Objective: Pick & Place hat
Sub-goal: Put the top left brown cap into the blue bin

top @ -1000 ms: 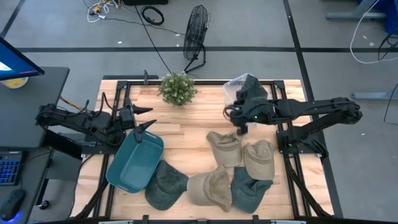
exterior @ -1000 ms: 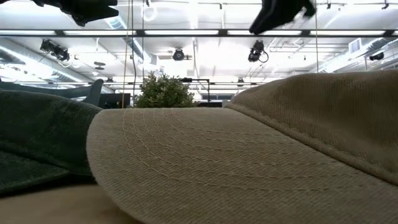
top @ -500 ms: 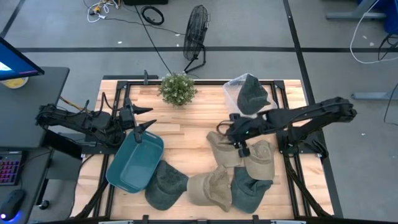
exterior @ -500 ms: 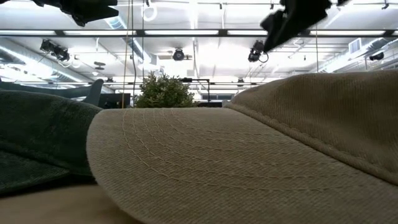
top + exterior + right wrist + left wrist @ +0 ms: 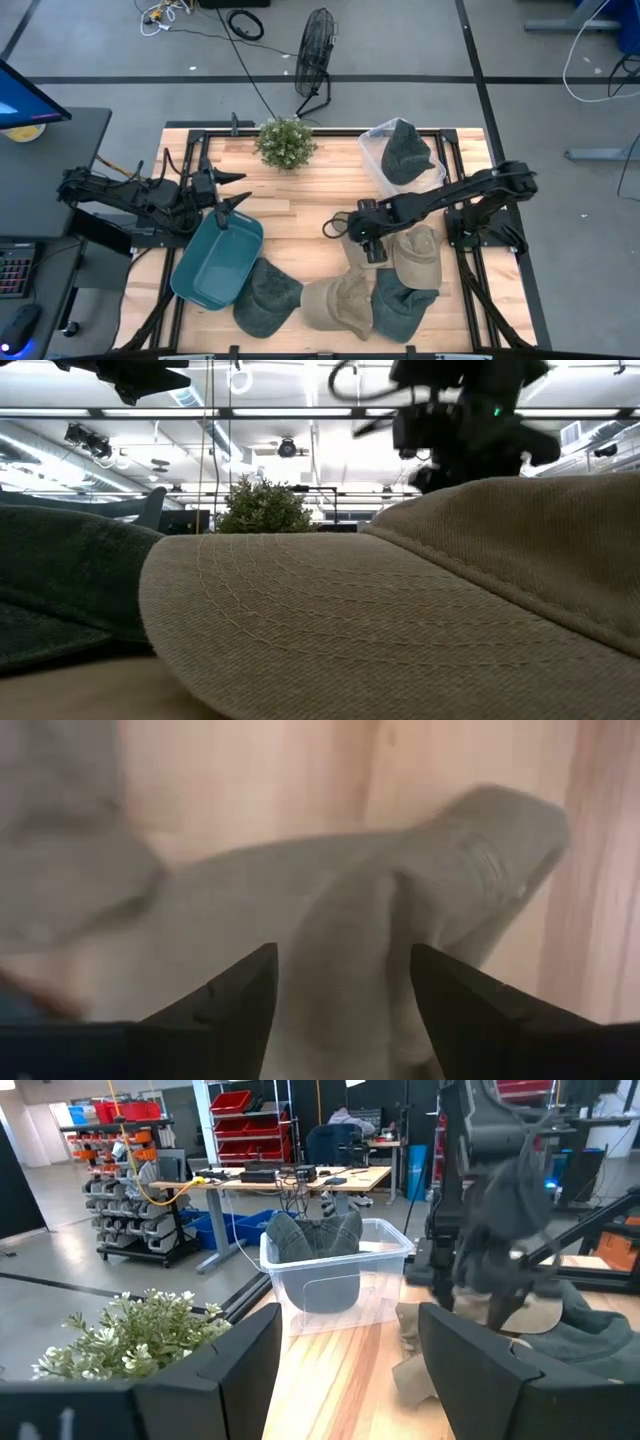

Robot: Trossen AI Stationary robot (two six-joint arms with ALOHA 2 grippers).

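Note:
Several tan and dark green hats lie in a pile on the table's near right part. My right gripper (image 5: 360, 238) (image 5: 340, 1020) is open and hangs just above a tan hat (image 5: 362, 248) (image 5: 400, 920) at the pile's far left side, one finger on each side of a raised fold of it; I cannot tell whether it touches. In the low view, the right gripper (image 5: 460, 430) shows behind a tan hat's brim (image 5: 330, 630). A dark green hat (image 5: 405, 155) sits in the clear box (image 5: 375, 165). My left gripper (image 5: 228, 195) (image 5: 350, 1380) is open, waiting over the teal tub's far end.
A teal tub (image 5: 215, 262) lies at the near left, a potted plant (image 5: 285, 142) at the far edge, the clear box (image 5: 335, 1275) at the far right. Bare wood (image 5: 300, 210) shows in the table's middle. A fan stands on the floor beyond.
My right gripper has left the clear box at the far right and swung toward the near edge and left, coming down over the tan hat at the pile's far side. The dark green hat stays in the box. The left arm has kept still.

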